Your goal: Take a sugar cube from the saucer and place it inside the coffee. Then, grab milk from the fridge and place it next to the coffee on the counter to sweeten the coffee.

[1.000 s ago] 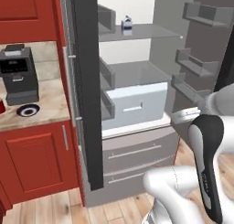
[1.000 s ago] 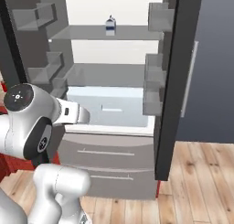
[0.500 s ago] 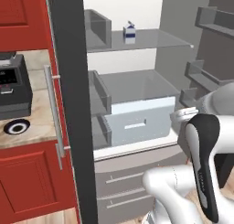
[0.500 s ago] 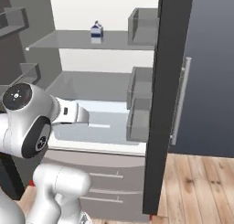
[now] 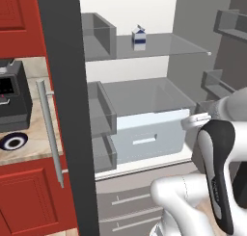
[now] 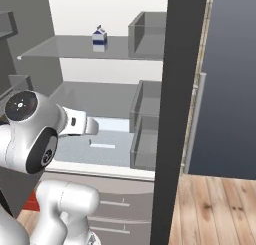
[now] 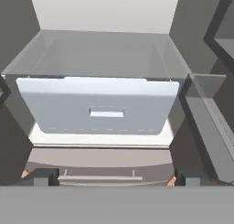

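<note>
The fridge (image 5: 159,93) stands open in front of me, its dark left door (image 5: 60,110) edge-on with a long bar handle. On the upper glass shelf sits the milk (image 5: 139,38), a white carton with blue markings, also in the right base view (image 6: 99,39). My gripper (image 7: 114,178) is open and holds nothing; it faces the pale drawer (image 7: 103,111), well below the milk's shelf. The saucer (image 5: 13,142) lies on the counter (image 5: 41,150) at the far left. The red cup and the sugar cube are out of view.
A black coffee machine (image 5: 12,102) stands on the counter behind the saucer. Grey door bins (image 5: 99,119) line the left door; more bins (image 6: 147,124) hang on the right door (image 6: 182,89). Grey drawers sit below the pale one. Wooden floor (image 6: 220,209) lies to the right.
The whole picture has shifted: the base has driven closer to the fridge, so the fridge looms larger and the counter has slid left. The arm keeps its pose, gripper still open.
</note>
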Motion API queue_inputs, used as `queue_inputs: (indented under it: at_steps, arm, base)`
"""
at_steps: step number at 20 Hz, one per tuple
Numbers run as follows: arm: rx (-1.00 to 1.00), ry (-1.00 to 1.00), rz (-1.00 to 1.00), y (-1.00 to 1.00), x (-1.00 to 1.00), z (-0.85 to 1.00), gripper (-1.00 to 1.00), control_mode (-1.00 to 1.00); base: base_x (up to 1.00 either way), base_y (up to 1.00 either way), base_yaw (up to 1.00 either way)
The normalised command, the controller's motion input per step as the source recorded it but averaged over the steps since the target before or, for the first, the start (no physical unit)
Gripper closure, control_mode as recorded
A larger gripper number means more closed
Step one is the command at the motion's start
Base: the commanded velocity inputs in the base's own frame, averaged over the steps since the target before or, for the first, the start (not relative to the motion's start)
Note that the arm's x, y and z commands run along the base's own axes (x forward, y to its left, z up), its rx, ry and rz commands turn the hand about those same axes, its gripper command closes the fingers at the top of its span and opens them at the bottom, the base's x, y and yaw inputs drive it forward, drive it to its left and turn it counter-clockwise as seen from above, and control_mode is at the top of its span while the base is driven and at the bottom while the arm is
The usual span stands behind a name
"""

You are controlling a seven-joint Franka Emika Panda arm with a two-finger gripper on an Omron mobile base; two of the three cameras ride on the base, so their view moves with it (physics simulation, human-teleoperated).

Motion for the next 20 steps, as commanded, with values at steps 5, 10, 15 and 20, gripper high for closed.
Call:
queue_inputs:
  at_steps: [5,10,15,20]
  arm:
    - [0.0,0.05,-0.03,0.22,0.43,0.79,-1.0,-1.0]
    - [0.0,0.07,-0.04,0.09,0.44,1.0,-1.0,-1.0]
    - [0.0,0.0,-0.02,0.16,0.39,1.0,-1.0,-1.0]
    - [0.0,0.0,-0.05,0.26,0.45,0.66,-1.0,-1.0]
  base:
    - [0.0,0.0,0.0]
    - [0.0,0.0,0.0]
    - [0.0,0.0,0.0]
    - [0.0,0.0,0.0]
